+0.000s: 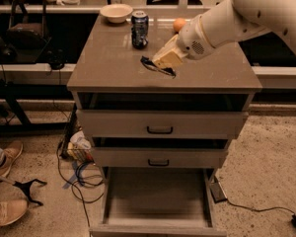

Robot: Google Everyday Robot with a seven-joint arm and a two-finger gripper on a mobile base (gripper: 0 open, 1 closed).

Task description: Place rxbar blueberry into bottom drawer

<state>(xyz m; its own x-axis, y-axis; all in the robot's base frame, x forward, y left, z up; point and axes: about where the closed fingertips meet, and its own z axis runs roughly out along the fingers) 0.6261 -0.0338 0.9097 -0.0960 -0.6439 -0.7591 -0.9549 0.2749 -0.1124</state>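
The rxbar blueberry (157, 67), a thin dark bar, is tilted between the fingers of my gripper (164, 63), just above the middle of the cabinet top (108, 68). The gripper is shut on it, reaching in from the right on the white arm. The bottom drawer (158, 194) is pulled wide open at floor level, directly below and in front of the cabinet. Its bare floor shows and nothing lies in it.
A dark blue soda can (139, 28), a white bowl (116, 12) and an orange (179, 23) stand at the back of the top. The two upper drawers (160, 125) with black handles are slightly ajar. Cables (81, 174) and shoes (7, 211) lie on the floor at left.
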